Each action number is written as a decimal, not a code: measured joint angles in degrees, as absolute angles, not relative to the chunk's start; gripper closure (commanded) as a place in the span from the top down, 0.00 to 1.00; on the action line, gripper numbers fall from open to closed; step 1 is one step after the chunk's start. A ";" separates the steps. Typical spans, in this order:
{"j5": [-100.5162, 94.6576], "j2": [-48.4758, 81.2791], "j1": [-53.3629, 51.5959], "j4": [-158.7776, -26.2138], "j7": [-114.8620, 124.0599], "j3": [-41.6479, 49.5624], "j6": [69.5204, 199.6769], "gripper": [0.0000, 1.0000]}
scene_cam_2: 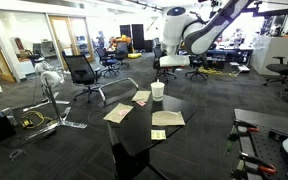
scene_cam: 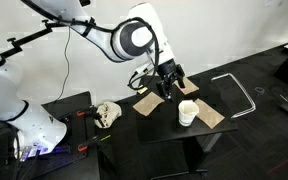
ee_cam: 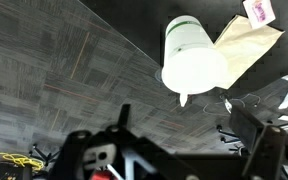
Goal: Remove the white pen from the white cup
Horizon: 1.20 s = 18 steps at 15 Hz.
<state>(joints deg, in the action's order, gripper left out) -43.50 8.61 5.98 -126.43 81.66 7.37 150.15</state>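
Open end effector (scene_cam: 169, 90) hangs near white cup (scene_cam: 187, 114).

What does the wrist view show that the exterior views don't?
Wrist view only: the white cup close up, with a small white tip at its rim, probably the pen. Exterior views only: the whole arm and the end effector hanging above the table, clear of the cup. Both: the cup and the tan paper beside it.

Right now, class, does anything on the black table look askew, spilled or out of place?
Nothing is spilled; the small white cup stands upright. Only the flat tan paper pieces look untidy, lying at mismatched angles near it.
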 measured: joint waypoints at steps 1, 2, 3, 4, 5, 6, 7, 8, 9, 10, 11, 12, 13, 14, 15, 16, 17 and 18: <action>-43.92 8.92 5.82 -126.26 82.23 7.61 150.15 0.93; -44.29 9.32 5.62 -125.98 82.79 7.88 150.15 0.76; -44.50 9.83 5.42 -125.56 83.36 8.16 150.16 0.67; -44.59 10.42 5.28 -125.07 83.80 8.37 150.16 0.65; -44.59 11.04 5.16 -124.55 84.09 8.59 150.16 0.63; -44.60 11.69 5.04 -123.96 84.68 8.83 150.16 0.61; -44.60 12.44 4.93 -123.32 85.02 9.03 150.16 0.62; -44.60 13.24 4.84 -122.60 85.41 9.19 150.16 0.63; -44.59 14.06 4.69 -121.91 85.83 9.39 150.16 0.64; -44.56 14.89 4.58 -121.20 85.92 9.56 150.17 0.65; -44.47 15.70 4.50 -120.54 85.92 9.70 150.17 0.64; -44.27 16.51 4.42 -119.89 85.93 9.82 150.17 0.64; -44.01 17.26 4.32 -119.27 85.92 9.97 150.17 0.59; -43.71 18.01 4.16 -118.68 85.92 10.16 150.18 0.56; -43.44 18.70 4.02 -118.09 85.93 10.31 150.18 0.55; -43.19 19.36 3.94 -117.58 85.92 10.37 150.19 0.47; -42.93 19.92 3.88 -117.15 85.93 10.38 150.19 0.48; -42.67 20.44 3.80 -116.72 85.93 10.39 150.19 0.47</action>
<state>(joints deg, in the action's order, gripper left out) -42.67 20.44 3.80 -116.72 85.93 10.39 150.19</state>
